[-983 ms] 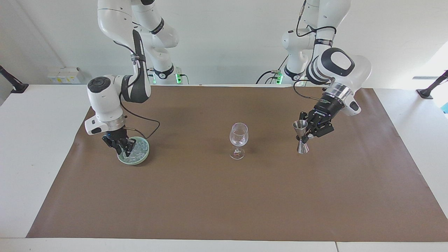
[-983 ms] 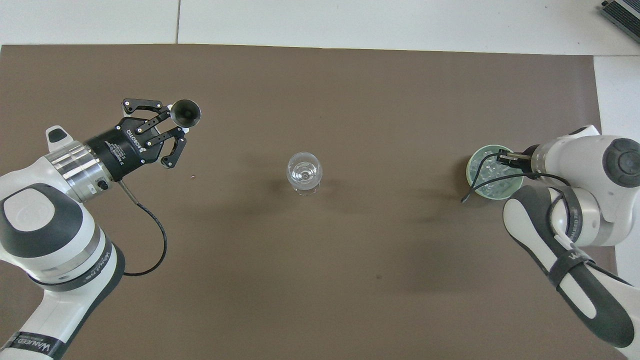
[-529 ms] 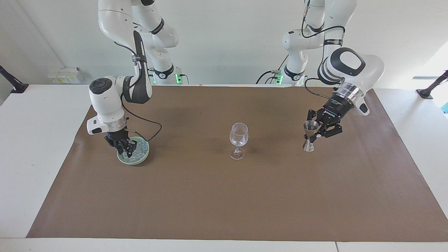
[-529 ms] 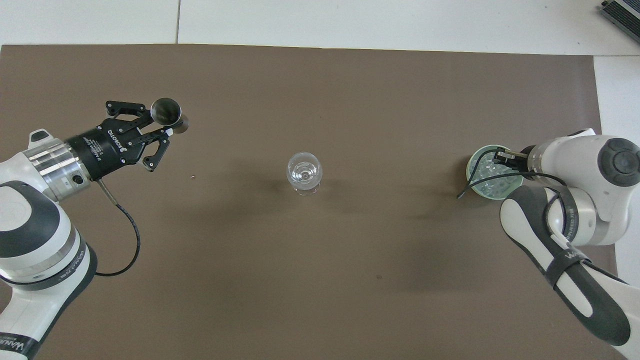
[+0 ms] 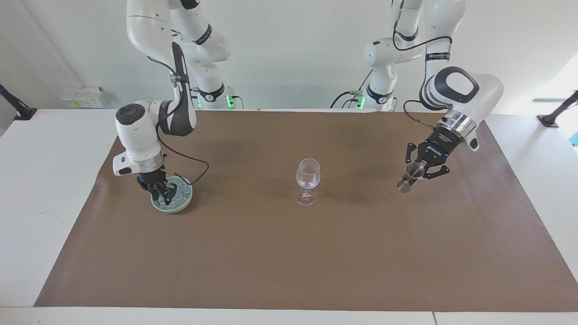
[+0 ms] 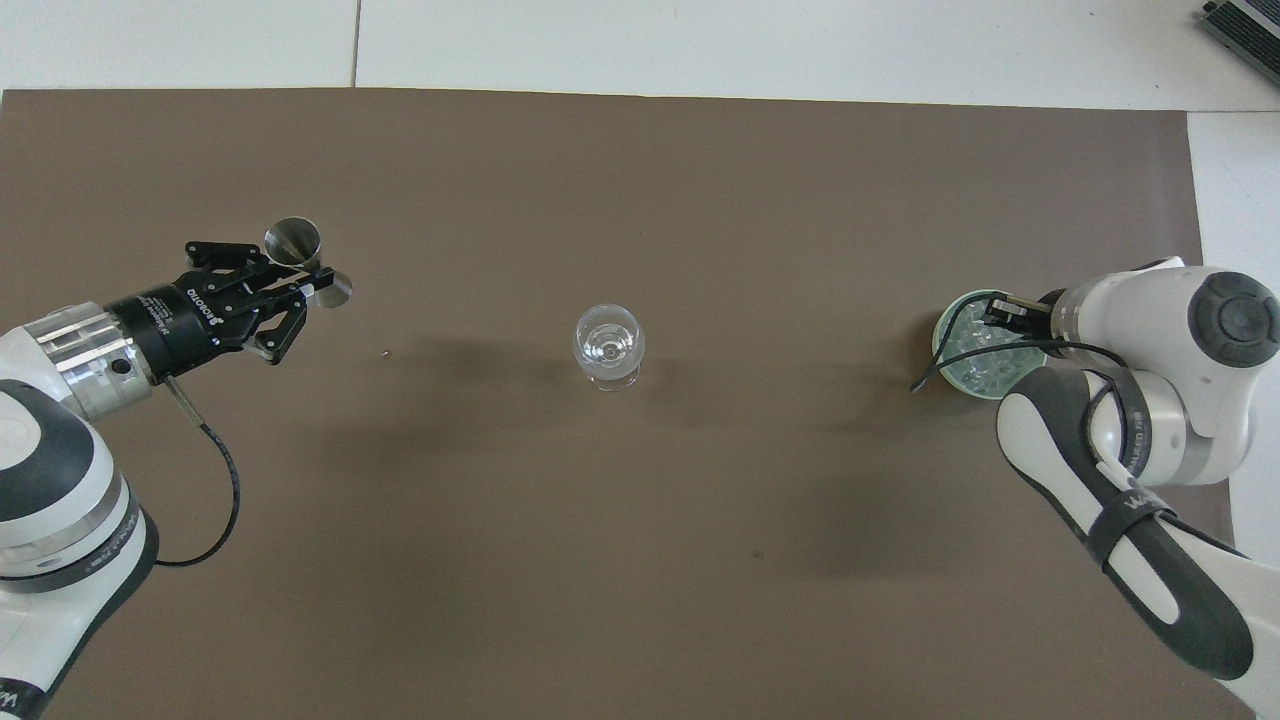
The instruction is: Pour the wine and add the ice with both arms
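Ice [image 5: 179, 191], many small clear glassy cubes heaped together, is lying in a shallow round pale-green bowl [image 5: 186, 202] that is sitting on the brown paper mat [image 5: 289, 262] toward the right arm's end of the table. The right gripper [image 5: 163, 195], a black two-finger claw on a large white jointed arm, is reaching straight down into this bowl among the cubes. Its fingers are apart, but whether they are closing or have a cube between them cannot be told, since the wrist is hiding them from above and the ice is blurring them from the front. A black cable is looping from that wrist over the bowl's rim and back to the arm.

Near the middle of the mat a clear stemmed wine glass [image 5: 308, 180] is standing upright, well apart from the bowl and from both grippers; in the overhead view its round mouth [image 6: 609, 343] is showing open.

Toward the left arm's end of the table, the left gripper [image 5: 416, 173], black and two-fingered on the other white arm, is hanging in the air over bare mat. Its fingertips are clamped together on the narrow waist of a small silver metal double-cone jigger [image 5: 410, 177]. The jigger is being held tilted, one cup slanting up toward the gripper and the other down toward the mat, and it is not touching the mat. In the overhead view the jigger [image 6: 300, 258] is showing one cup's open mouth, and the gripper [image 6: 303, 283] is coming at it from the side.
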Robot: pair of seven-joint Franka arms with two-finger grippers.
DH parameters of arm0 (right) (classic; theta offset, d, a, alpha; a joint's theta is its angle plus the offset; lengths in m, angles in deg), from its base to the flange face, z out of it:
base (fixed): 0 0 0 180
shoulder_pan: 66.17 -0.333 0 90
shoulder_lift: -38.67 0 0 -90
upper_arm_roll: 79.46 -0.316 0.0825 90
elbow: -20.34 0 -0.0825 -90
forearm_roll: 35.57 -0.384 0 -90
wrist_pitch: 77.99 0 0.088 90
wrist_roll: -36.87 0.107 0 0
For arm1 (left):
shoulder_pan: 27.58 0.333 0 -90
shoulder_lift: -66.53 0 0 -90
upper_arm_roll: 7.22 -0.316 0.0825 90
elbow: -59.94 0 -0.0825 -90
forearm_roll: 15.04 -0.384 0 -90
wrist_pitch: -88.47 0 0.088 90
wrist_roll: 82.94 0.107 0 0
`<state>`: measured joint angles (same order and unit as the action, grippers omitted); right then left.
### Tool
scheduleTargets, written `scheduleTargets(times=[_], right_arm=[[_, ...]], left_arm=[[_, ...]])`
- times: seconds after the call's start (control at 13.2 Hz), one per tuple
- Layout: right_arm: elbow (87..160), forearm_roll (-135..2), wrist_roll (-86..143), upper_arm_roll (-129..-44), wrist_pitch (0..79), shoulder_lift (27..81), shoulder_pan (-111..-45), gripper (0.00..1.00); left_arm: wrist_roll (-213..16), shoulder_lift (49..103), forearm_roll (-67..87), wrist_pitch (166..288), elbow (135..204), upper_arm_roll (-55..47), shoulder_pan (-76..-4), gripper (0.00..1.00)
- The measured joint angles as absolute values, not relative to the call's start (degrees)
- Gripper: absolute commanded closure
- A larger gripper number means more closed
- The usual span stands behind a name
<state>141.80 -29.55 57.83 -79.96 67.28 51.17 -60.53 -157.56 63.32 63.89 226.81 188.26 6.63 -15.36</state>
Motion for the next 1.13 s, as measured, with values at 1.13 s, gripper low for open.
scheduleTargets(times=[1.13], right_arm=[[137.31, -29.56, 60.48, -81.13, 52.70, 38.46, -69.63, 1.00]], left_arm=[[-148.24, 71.10, 73.33, 223.00, 196.13, 7.05, -3.81, 1.00]])
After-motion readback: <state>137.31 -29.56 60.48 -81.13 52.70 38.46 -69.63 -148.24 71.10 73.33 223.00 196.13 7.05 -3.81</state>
